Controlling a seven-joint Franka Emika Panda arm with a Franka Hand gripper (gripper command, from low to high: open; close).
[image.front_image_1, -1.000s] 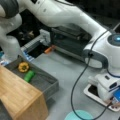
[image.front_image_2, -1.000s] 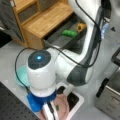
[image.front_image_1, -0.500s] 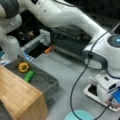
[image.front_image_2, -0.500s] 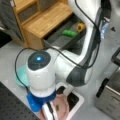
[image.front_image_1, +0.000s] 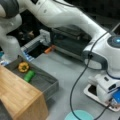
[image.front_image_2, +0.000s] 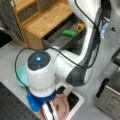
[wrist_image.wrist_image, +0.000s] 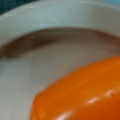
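- One white arm (image.front_image_1: 75, 17) is the biggest thing in both front views. It reaches from its base, beside the grey tray's end at a front view's left, over to the bowl. Its wrist link drops there, well apart from the tray.
- The wooden cabinet (image.front_image_1: 17, 92) stands touching the tray's long side, toward a front view's bottom.
- The tray itself is a shallow dark grey bin lying between the cabinet and the bare table top.
- A pale bowl (wrist_image.wrist_image: 62, 20) fills the wrist view, its rim curving across the top. It stands well apart from the tray.
- A teal plate (image.front_image_1: 80, 116) lies on the table well apart from the tray, toward a front view's bottom.
- An orange piece (wrist_image.wrist_image: 82, 95), smooth and glossy, lies inside the bowl, very close under the wrist camera.
- A green vegetable (image.front_image_1: 29, 75) lies inside the tray.
- A yellow pepper (image.front_image_1: 23, 66) sits in the tray just beside the green one.
- The gripper shows in both front views, but I cannot tell whether its fingers are apart or together.
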